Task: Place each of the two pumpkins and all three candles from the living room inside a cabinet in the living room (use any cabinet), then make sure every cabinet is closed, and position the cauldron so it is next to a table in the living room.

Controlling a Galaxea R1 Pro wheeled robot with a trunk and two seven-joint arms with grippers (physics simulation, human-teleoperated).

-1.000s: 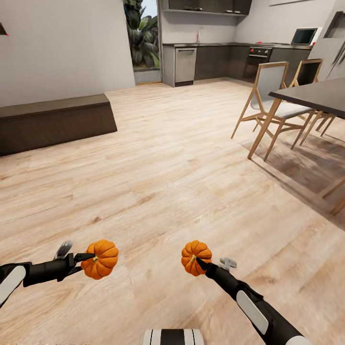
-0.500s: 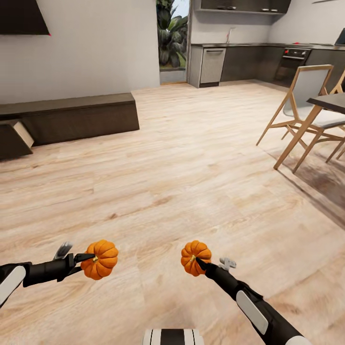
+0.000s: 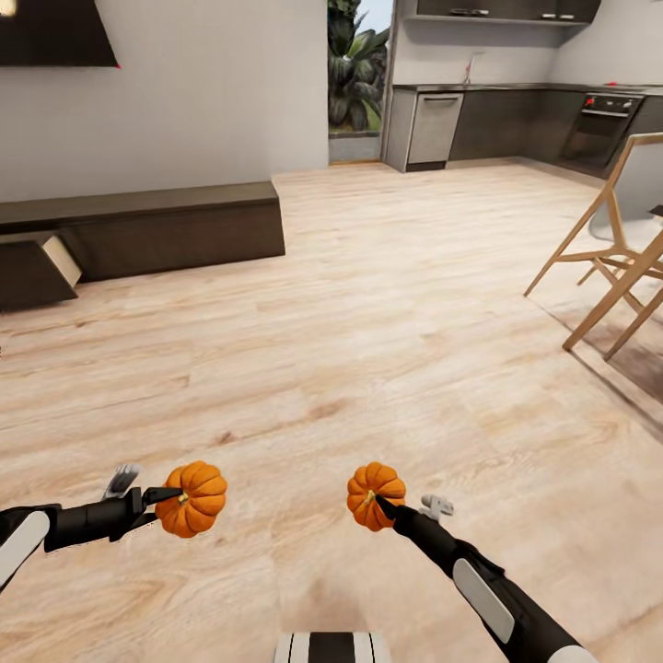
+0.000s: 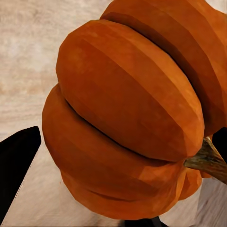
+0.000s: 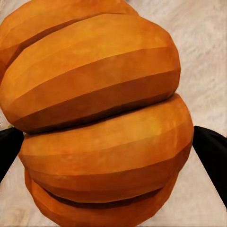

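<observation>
A pumpkin (image 3: 191, 499) is clamped in the left end effector (image 3: 162, 498), another pumpkin (image 3: 374, 495) in the right end effector (image 3: 383, 505); fingertips are largely visible at each.

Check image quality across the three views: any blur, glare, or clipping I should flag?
Head view: sharp, even light, soft shadows under the chair, mild sheen on the floor, no harsh glare. Left wrist view: left pumpkin so close it is cropped at the frame edges, faceted shading, floor behind blurry. Right wrist view: right pumpkin likewise cropped, dark fingers at the sides.
</observation>
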